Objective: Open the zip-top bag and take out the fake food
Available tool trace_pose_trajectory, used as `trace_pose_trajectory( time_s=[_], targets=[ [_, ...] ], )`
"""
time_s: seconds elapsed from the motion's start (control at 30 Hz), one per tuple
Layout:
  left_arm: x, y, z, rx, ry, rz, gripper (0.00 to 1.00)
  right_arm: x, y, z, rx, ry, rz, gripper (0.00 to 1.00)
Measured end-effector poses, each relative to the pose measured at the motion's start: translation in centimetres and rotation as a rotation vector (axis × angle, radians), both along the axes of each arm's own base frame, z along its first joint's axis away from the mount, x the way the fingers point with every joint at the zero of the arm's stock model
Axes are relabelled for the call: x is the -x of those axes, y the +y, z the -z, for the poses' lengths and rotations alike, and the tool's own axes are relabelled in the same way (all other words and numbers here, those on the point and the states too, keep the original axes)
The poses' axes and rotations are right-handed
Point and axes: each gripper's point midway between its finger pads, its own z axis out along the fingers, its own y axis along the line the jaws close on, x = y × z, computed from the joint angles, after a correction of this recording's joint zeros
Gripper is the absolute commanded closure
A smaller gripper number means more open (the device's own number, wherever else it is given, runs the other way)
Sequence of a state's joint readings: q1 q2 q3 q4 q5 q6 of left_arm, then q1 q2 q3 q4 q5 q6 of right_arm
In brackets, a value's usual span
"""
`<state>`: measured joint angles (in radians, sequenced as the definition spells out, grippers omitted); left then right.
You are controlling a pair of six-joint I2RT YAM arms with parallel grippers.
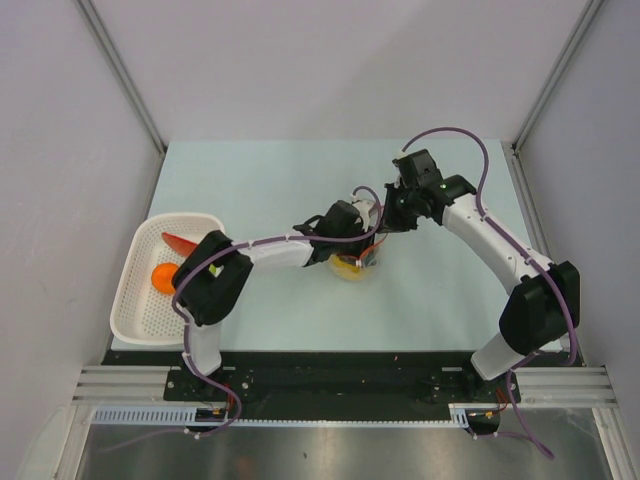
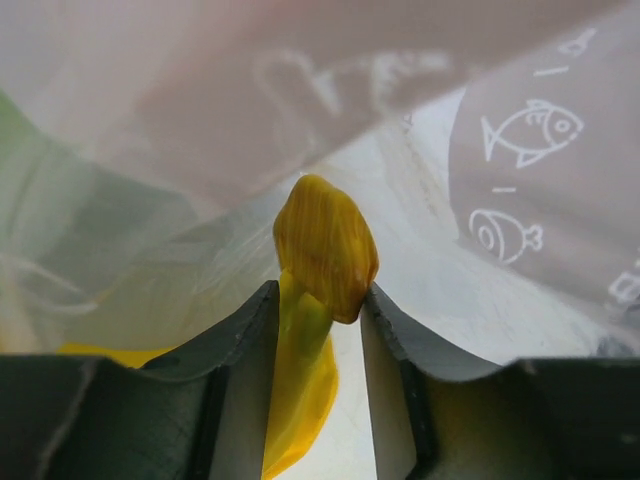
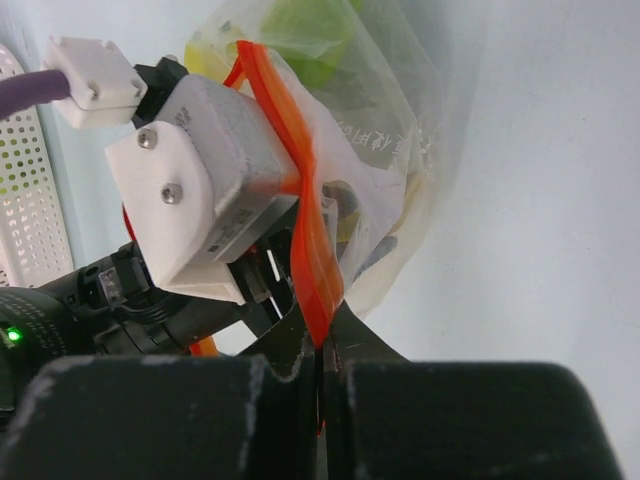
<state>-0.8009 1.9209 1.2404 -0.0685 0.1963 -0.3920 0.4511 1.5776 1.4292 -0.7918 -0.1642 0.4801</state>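
White basket (image 1: pixel 128 300): sat at the left edge of the table (image 1: pixel 270 180); perforated plastic with a rounded rim, and a strip of its holes also showed in the right wrist view.
Basket contents: a long orange-red piece (image 1: pixel 178 242) and a round orange piece (image 1: pixel 163 277), seen only from the top camera.
Left gripper (image 1: pixel 352 250): reached to the middle of the table and into the bag's mouth. The top view hid its fingers. Its own wrist view showed the two dark fingers (image 2: pixel 240 330) still closing around the yellow banana (image 2: pixel 325 245).
Yellow banana: glossy, with fine ridges at the tip and smooth below, standing up between the fingers.
Zip-top bag (image 1: pixel 355 268): lay at the table's centre, between the two grippers. It was thin, clear, crinkly film; the left wrist view showed white fish printed on it (image 2: pixel 520 200).
Red zip strip (image 3: pixel 300 190): a narrow, translucent band, visible clearly only from the right wrist, draped over the left arm's white camera housing (image 3: pixel 200 200).
Green piece (image 3: pixel 310 40): inside the bag, blurred through the film.
Right gripper (image 3: pixel 322 335): just right of the bag, its dark fingers pressed together with the strip's lower end pinched between them.
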Motion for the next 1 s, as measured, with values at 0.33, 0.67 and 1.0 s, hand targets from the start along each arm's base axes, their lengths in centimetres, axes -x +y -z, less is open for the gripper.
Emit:
trace_pose_trajectory(
  time_s=[0.33,0.67,1.0],
  targets=[
    [-0.4,0.4,0.0,-0.026,-0.026,-0.023,0.90,0.0,0.0,0.0,0.000,-0.001,-0.003,1.00],
    [-0.3,2.7,-4.0,-0.068,-0.082,-0.071,1.00,-0.1,-0.3,-0.5,0.012,-0.029,-0.002,1.00],
    [0.0,2.6,-11.5,0.051,-0.220,0.002,1.00,-0.3,-0.7,-0.6,0.031,-0.045,0.001,1.00]
  ],
)
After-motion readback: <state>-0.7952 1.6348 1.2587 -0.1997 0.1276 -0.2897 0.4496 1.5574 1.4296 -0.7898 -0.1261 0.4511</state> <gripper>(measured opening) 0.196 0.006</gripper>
